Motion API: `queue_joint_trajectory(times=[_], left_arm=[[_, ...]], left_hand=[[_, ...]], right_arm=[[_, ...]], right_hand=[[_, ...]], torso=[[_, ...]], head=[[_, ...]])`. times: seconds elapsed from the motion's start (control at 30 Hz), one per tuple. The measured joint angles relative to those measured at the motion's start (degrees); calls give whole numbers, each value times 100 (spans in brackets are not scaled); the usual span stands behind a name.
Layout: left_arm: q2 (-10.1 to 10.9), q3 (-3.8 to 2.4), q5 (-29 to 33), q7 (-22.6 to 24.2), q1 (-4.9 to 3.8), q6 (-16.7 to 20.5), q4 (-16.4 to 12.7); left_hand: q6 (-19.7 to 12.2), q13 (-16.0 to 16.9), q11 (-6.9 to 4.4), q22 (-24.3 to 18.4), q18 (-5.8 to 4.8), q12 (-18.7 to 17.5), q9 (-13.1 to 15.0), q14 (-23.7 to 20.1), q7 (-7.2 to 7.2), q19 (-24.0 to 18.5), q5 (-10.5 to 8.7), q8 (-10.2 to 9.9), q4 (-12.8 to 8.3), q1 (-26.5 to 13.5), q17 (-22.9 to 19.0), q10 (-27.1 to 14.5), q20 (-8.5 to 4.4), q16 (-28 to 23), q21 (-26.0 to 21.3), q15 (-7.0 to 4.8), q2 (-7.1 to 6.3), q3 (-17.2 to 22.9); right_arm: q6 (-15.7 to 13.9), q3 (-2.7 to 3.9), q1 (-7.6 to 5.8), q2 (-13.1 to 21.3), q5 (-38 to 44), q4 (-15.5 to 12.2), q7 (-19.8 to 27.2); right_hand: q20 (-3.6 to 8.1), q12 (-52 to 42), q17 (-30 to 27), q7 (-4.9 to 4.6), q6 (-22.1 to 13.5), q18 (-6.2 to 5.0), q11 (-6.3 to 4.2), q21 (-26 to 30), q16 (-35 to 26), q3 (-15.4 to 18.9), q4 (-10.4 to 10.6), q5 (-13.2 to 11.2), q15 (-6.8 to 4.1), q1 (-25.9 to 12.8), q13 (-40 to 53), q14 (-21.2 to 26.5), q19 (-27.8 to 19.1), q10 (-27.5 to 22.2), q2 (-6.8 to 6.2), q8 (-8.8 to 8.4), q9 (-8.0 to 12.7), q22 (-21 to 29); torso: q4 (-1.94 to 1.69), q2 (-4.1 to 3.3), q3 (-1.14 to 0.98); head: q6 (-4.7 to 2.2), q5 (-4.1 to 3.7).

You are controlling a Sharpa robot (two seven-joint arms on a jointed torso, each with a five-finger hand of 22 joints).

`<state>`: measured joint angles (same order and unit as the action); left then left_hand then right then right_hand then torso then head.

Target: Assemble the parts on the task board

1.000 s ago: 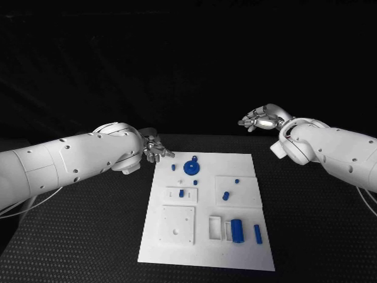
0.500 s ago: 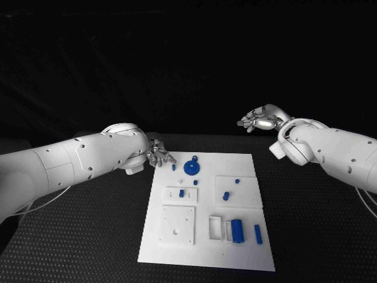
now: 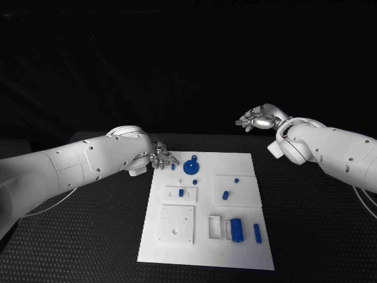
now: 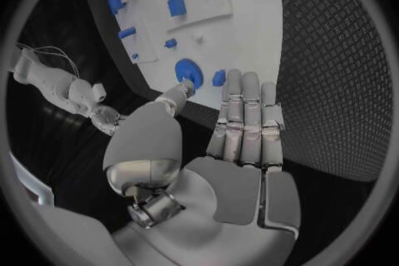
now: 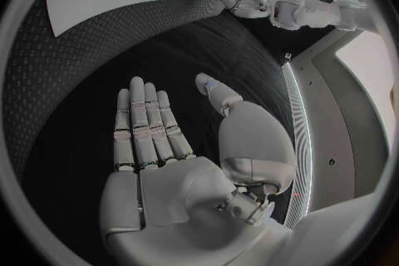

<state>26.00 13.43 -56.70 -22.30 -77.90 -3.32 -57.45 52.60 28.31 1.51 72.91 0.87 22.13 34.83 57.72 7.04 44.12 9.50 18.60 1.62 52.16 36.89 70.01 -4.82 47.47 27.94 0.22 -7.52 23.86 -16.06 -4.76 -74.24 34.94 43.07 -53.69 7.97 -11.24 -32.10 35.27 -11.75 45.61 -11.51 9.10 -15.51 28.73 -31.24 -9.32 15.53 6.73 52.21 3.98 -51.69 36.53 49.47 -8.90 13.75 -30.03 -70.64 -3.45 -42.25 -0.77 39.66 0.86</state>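
The white task board (image 3: 231, 165) lies in the middle of the table. At its far end stands a round blue disc (image 3: 191, 167) with a small blue piece (image 3: 173, 167) beside it. Farther forward are a blue peg (image 3: 181, 193) in a white block, a short blue piece (image 3: 225, 195), a blue cylinder (image 3: 236, 228) and a blue bar (image 3: 257, 233). My left hand (image 3: 161, 157) hovers at the board's far left corner, fingers straight and holding nothing (image 4: 241, 133), close to the disc (image 4: 189, 71). Beyond the far right corner my right hand (image 3: 258, 119) is raised, flat and bare (image 5: 166, 139).
A square white plate (image 3: 177, 224) with small holes and a white slotted holder (image 3: 215, 227) sit on the board's near half. Black textured table (image 3: 324, 236) surrounds the board on all sides.
My left arm has moved to the right, bringing the hand closer to the board's far left corner. The right hand has barely moved.
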Motion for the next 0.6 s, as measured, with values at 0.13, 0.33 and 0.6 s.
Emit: queue_joint_trajectory(times=[0.13, 0.33, 0.6], left_arm=[[-66, 0, 8, 23, 44, 0, 133], [-93, 1, 58, 46, 64, 7, 258], [-204, 1, 155, 81, 110, 5, 314]], left_hand=[[21, 20, -19, 21, 0, 0, 0, 0, -20, 0, 0, 0, 38, -93, 28, 20, 0, 0, -38, 0, 93, -38], [62, 42, -34, 51, 0, -23, -1, 0, -21, 0, 0, 0, 38, -79, 62, 35, 0, 0, -67, 0, 236, -38], [62, 57, -39, 70, 0, -23, -10, 21, -21, 0, 0, 0, 72, -115, 80, 41, 0, 0, -88, -21, 362, -72]], right_arm=[[0, 0, 0, -8, 0, -2, 0], [0, 0, 0, -8, 1, -2, -2], [0, 0, 0, -26, 1, -5, -2]], right_hand=[[0, 0, 0, 0, 0, 0, 0, 0, 0, 0, 0, 0, 0, 0, 0, 0, 0, 0, 0, 0, 0, 0], [0, 0, -1, 0, 0, 0, 0, 22, 0, 0, 0, 0, 0, 0, 0, 0, 0, 0, 0, 0, 5, 0], [0, 0, -1, 0, 0, 0, 0, 22, -23, 0, 0, 0, 0, 0, 0, 0, 0, 0, 0, 0, 5, -5]], torso=[[4, -1, -2], [2, -1, -3], [-7, 1, -5]], head=[[-2, 1], [-5, -18], [1, -25]])
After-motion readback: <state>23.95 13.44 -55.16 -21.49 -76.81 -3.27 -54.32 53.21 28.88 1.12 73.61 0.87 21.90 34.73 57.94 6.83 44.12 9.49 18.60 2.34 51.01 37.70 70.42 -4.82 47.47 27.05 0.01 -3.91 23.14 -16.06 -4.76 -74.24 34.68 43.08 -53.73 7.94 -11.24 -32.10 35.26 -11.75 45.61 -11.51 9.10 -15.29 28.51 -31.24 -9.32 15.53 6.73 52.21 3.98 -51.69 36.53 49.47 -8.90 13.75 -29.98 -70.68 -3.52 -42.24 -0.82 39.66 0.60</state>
